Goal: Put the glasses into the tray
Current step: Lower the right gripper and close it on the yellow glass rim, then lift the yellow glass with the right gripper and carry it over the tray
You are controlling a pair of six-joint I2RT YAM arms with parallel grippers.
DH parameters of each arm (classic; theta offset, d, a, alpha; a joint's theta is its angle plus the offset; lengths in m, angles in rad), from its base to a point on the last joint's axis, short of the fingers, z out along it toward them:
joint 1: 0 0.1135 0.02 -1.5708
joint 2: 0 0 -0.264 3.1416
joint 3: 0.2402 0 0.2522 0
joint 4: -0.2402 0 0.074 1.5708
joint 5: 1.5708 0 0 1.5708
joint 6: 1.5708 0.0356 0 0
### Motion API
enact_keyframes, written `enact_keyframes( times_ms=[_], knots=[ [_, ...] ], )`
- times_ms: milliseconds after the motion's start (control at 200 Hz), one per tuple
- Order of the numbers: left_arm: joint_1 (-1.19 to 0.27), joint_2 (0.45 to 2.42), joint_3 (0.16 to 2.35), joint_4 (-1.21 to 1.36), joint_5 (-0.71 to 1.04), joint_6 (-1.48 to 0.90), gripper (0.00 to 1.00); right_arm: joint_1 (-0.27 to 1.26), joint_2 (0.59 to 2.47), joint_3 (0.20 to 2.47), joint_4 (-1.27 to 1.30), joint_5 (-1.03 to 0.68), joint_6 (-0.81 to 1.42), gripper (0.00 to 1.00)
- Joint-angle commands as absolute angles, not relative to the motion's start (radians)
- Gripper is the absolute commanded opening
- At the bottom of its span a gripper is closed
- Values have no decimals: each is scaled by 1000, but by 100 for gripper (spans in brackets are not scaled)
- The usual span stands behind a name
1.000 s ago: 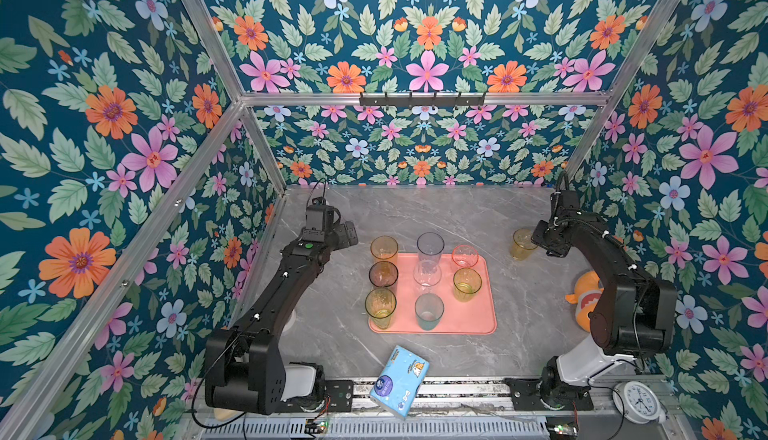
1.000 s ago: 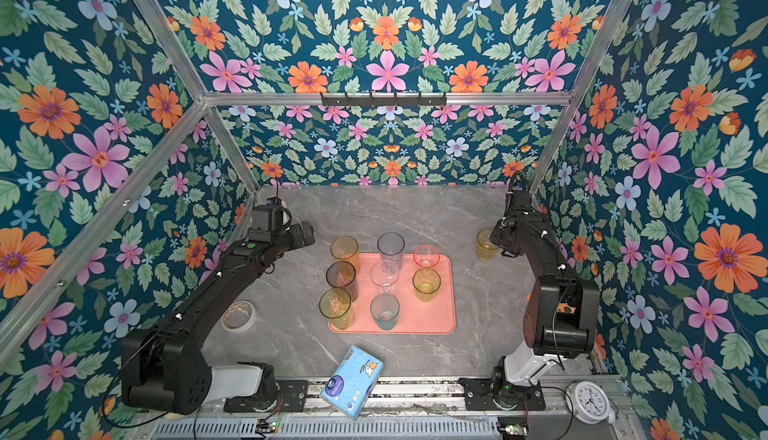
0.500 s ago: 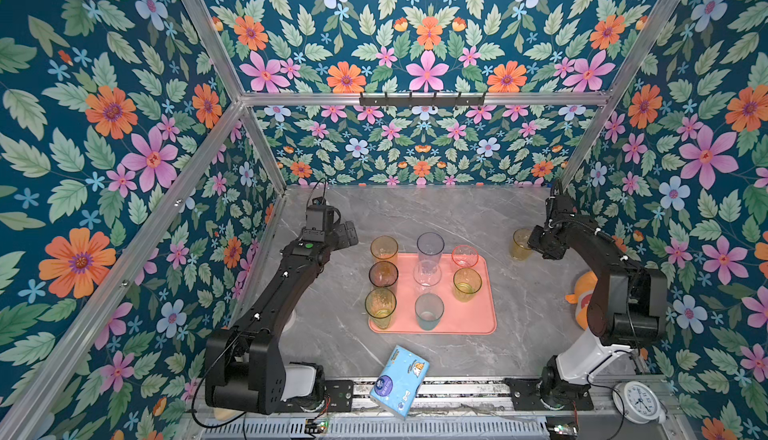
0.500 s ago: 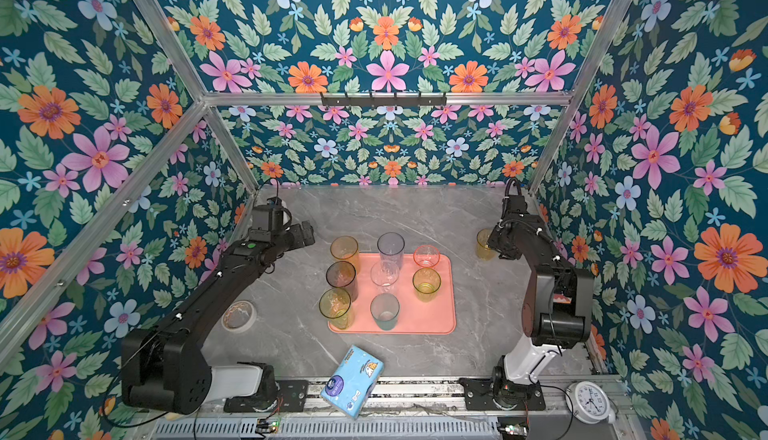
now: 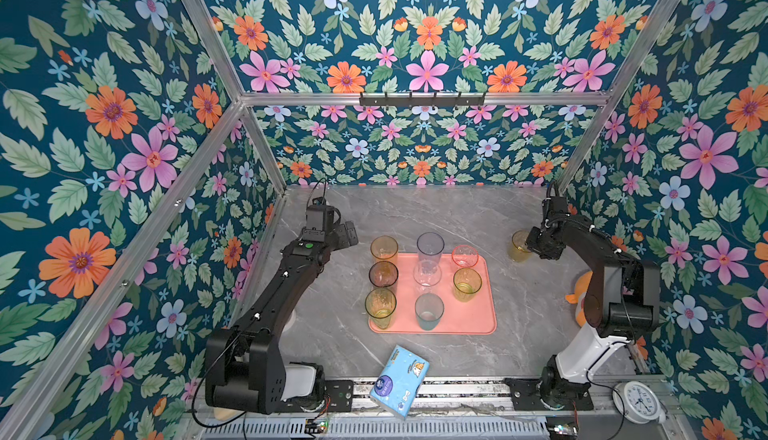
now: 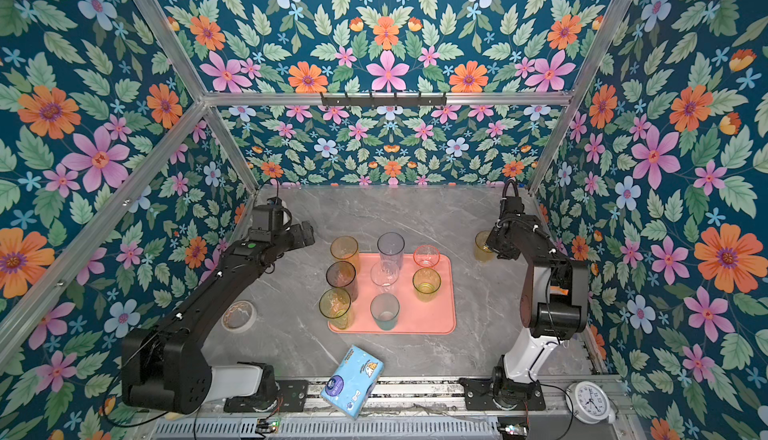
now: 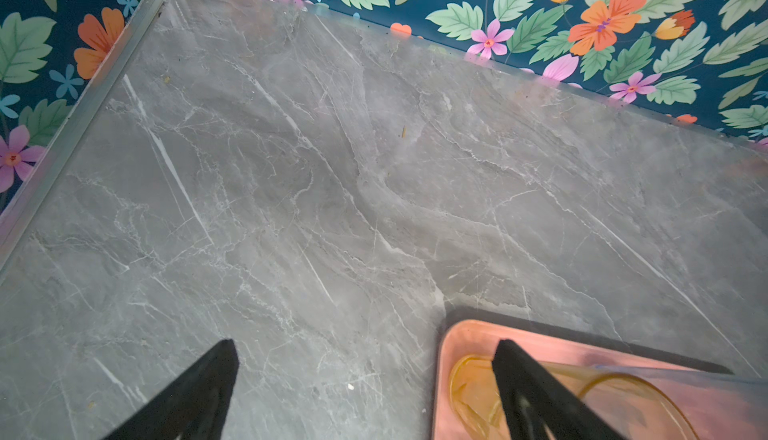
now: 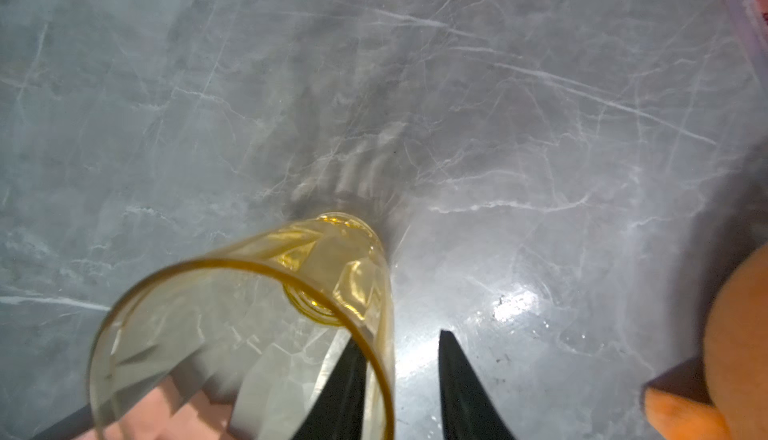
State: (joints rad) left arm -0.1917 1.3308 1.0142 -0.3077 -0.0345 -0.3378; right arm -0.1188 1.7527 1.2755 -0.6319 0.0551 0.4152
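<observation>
Right wrist view: we find the right gripper (image 8: 398, 337) astride the yellow glass (image 8: 332, 259) rim, jaws apart; closing, then carrying to the tray (image 5: 478, 313), should follow.

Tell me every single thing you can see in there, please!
Glasses: eight, amber, grey, pink, brown, clear, yellow-green, teal tints; standing on the tray.
Yellow glass: one, yellow; on the table right of the tray.
Tray: one, salmon pink; mid-table.
Tissue pack: one, blue; front edge.
Tape roll: one, pale; beside the left arm.
Clock: one, white; front right corner.
Toy: one, orange; behind the right arm.
Hook rack: one, black; back frame bar.
Table: one, grey marble.
Left arm: black; jaws open, empty.
Right arm: black; jaws astride the yellow glass's wall, not closed.
</observation>
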Motion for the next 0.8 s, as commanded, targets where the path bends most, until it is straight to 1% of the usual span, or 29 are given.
enact_keyframes(
  times_ms=[0, 470, 795],
  knots=[
    [-190, 1332, 1019, -297, -35, -328, 99, -118, 1758, 1279, -630, 51, 419, 28],
    [-190, 1333, 1022, -300, -35, -327, 99, -118, 1754, 1295, -640, 43, 414, 21],
    [-190, 1337, 1028, -305, -36, -324, 99, -119, 1761, 1313, -654, 38, 407, 10]
  ],
)
